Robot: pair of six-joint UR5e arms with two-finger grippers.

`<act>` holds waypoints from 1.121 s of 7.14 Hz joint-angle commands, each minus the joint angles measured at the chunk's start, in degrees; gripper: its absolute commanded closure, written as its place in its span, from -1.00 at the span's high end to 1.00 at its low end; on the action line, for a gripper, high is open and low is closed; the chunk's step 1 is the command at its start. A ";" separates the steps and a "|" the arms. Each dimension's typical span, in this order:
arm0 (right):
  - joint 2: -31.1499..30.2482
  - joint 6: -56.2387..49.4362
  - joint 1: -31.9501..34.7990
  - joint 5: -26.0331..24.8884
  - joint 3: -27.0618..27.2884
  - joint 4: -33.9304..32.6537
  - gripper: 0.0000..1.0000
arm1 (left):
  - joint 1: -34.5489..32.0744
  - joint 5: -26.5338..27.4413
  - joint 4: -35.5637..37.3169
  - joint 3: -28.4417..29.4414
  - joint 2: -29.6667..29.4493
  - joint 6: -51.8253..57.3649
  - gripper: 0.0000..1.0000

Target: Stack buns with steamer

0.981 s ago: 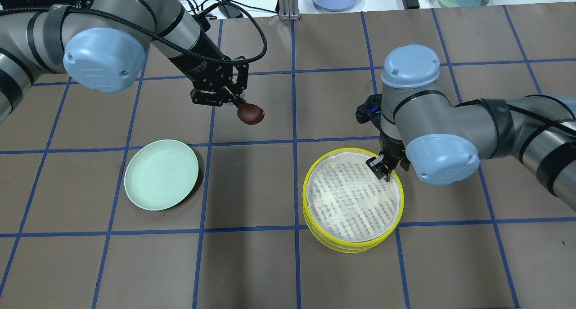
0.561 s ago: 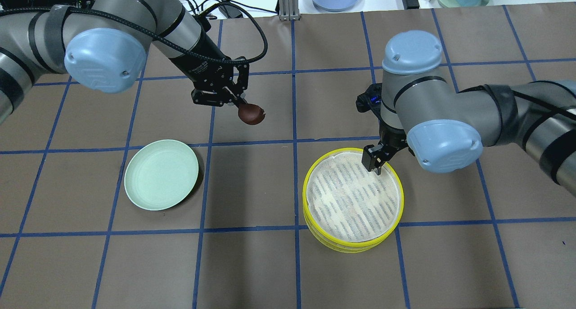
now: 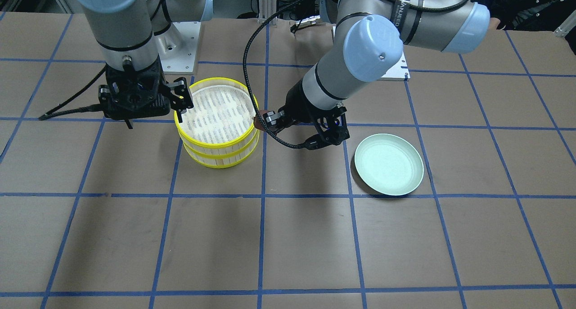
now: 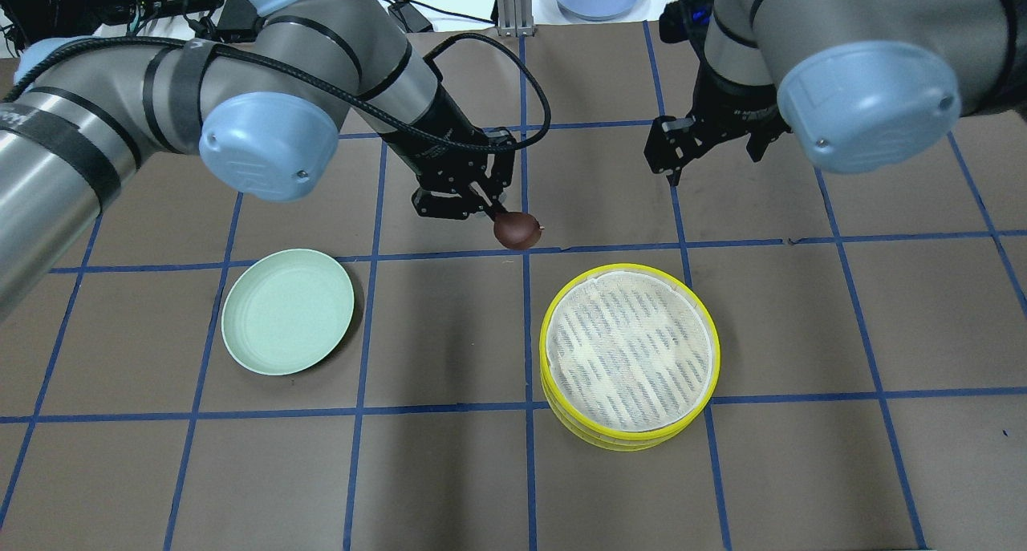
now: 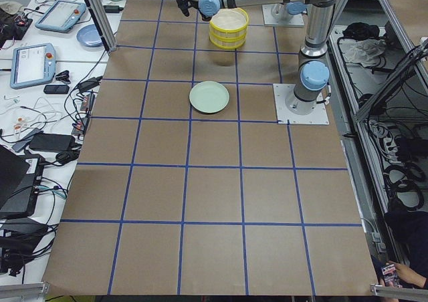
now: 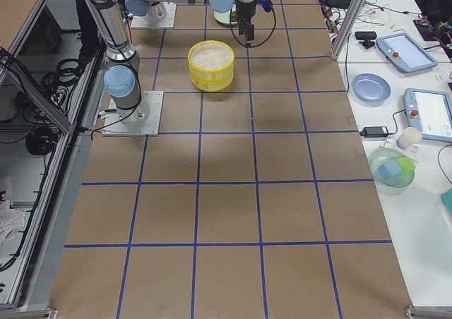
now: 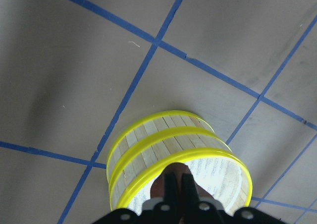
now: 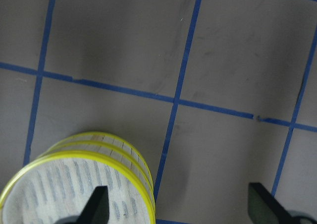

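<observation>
My left gripper (image 4: 496, 211), arm outstretched, pinches the dark bun (image 4: 516, 230) mid-bench beside the steamer (image 4: 543, 338); my right gripper (image 8: 178, 190) hangs spread.

Got the steamer (image 3: 220, 154) sitting on the blue-gridded table (image 3: 288, 237) as two stacked tiers, yellow rims lined up, whitish slatted floor showing on top. Over on the view's left, spotted the right gripper (image 3: 182, 103) just beside the top rim, jaws apart. On the other side, found the left gripper (image 3: 266, 119) pinching the dark reddish-brown bun (image 3: 258, 122) right next to that rim, plus a pale mint-green plate (image 3: 389, 165) lying flat further out, well apart from the stack.
</observation>
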 commanded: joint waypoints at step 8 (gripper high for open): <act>-2.26 10.56 -1.56 2.63 -6.98 3.92 0.99 | -10.15 -0.02 2.04 -5.14 -1.71 -6.22 1.00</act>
